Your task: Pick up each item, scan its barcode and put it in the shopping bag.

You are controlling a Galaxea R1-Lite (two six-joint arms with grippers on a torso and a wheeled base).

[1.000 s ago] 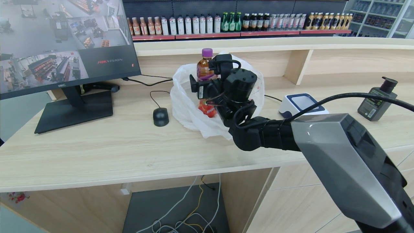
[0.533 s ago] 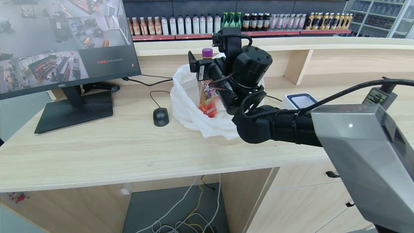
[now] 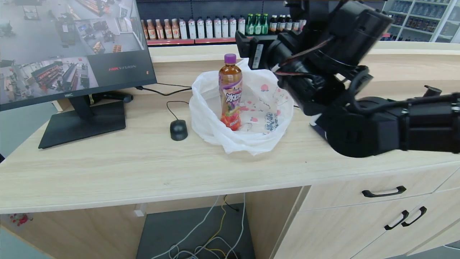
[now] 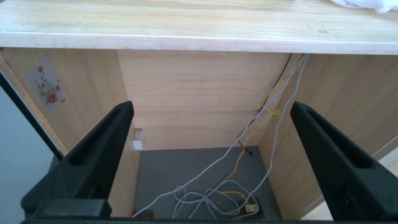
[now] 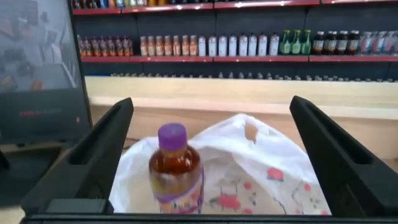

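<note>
The bottle [image 3: 230,95] stands upright in the shopping bag [image 3: 215,124] on the surface [image 3: 125,162], so that item looks bagged. The right end effector [image 5: 211,149] hangs above and right of it, spread wide and empty. Next it must fetch another item.

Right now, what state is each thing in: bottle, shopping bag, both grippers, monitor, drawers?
shopping bag: mouth open, sitting on the counter.
bottle: upright, capped, standing in the shopping bag, ungripped.
right gripper: open, empty.
left gripper: open, empty, in front of the counter's edge.
monitor: on, showing camera feeds.
drawers: shut.
</note>
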